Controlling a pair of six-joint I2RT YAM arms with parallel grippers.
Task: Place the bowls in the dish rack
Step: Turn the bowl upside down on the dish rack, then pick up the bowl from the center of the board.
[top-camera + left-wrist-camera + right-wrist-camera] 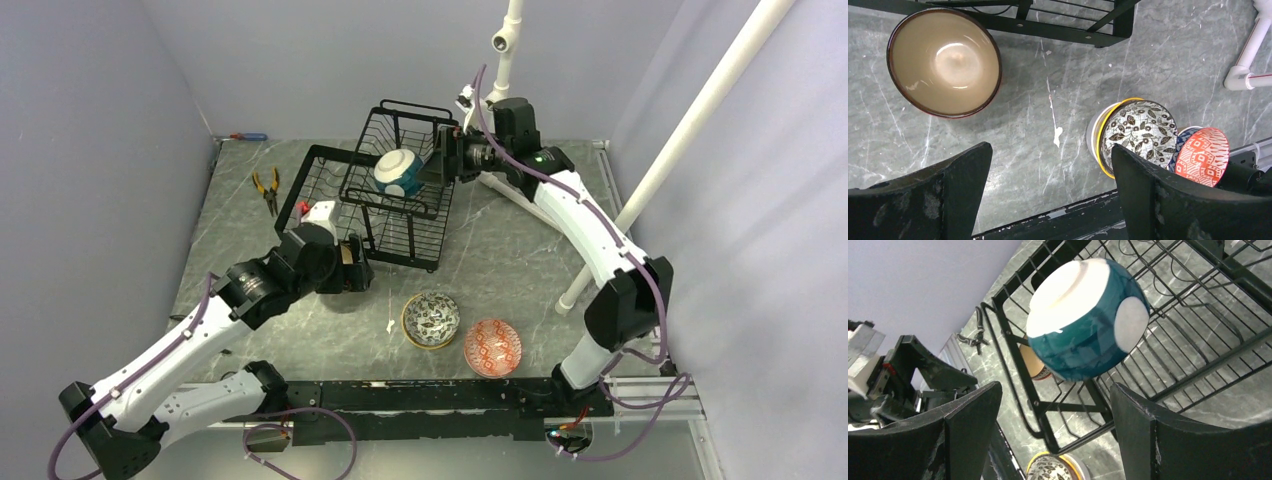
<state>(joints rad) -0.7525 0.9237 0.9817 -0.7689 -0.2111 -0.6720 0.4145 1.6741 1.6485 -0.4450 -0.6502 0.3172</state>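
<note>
The black wire dish rack (318, 170) stands at the table's middle back. A teal-and-white bowl (398, 172) lies tilted in its raised basket tier, foot toward my right wrist camera (1088, 325). My right gripper (445, 160) is open just right of that bowl, jaws apart and empty (1055, 400). My left gripper (355, 275) is open and empty at the rack's front left corner (1050, 165). A brown bowl with a cream inside (944, 62) sits on the table below it, hidden in the top view. A black-and-white leaf-patterned bowl (431, 319) with a yellow rim and a red-patterned bowl (492, 347) sit near the front.
Orange-handled pliers (266, 188) lie left of the rack. A white pipe stand (690, 130) rises at the right, its foot (1248, 75) on the table, and another pipe (508, 45) stands behind the rack. The red bowl (1204, 156) rests on a blue-patterned one (1182, 134).
</note>
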